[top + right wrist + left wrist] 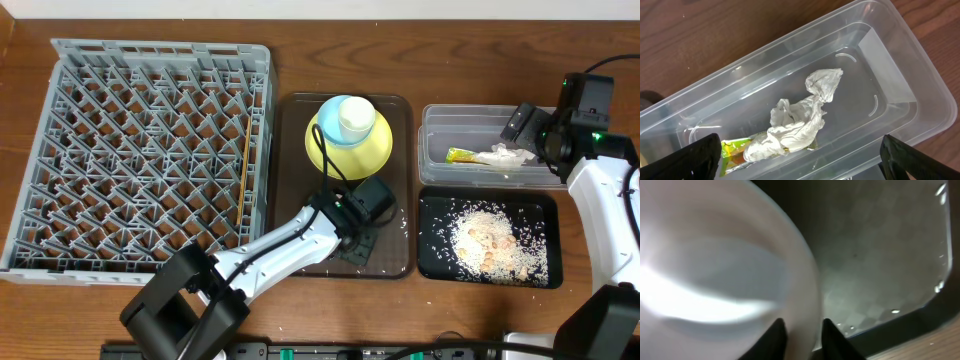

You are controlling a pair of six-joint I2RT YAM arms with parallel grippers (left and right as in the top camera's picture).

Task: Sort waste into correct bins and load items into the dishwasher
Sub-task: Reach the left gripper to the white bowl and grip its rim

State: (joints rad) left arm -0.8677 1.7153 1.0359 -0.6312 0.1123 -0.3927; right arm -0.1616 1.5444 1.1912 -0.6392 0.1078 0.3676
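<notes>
My left gripper (802, 325) has its two dark fingers on either side of the white bowl's (715, 270) rim, closing on it, low over the brown serving tray (880, 255). From overhead this gripper (357, 240) hides the bowl. A light blue cup (350, 120) stands on the yellow plate (378, 150) at the tray's far end. Thin chopsticks (245, 160) lie in the grey dish rack (160, 46) along its right side. My right gripper (810, 165) hangs open above the clear tub (900, 55), which holds crumpled tissue (800, 120) and a yellow-green wrapper (732, 150).
A black tray (432, 232) in front of the clear tub (432, 125) holds a heap of pale rice crumbs (490, 240). A few loose grains lie on the brown tray (395, 115) near my left gripper. The right arm's white link (605, 195) runs along the table's right edge.
</notes>
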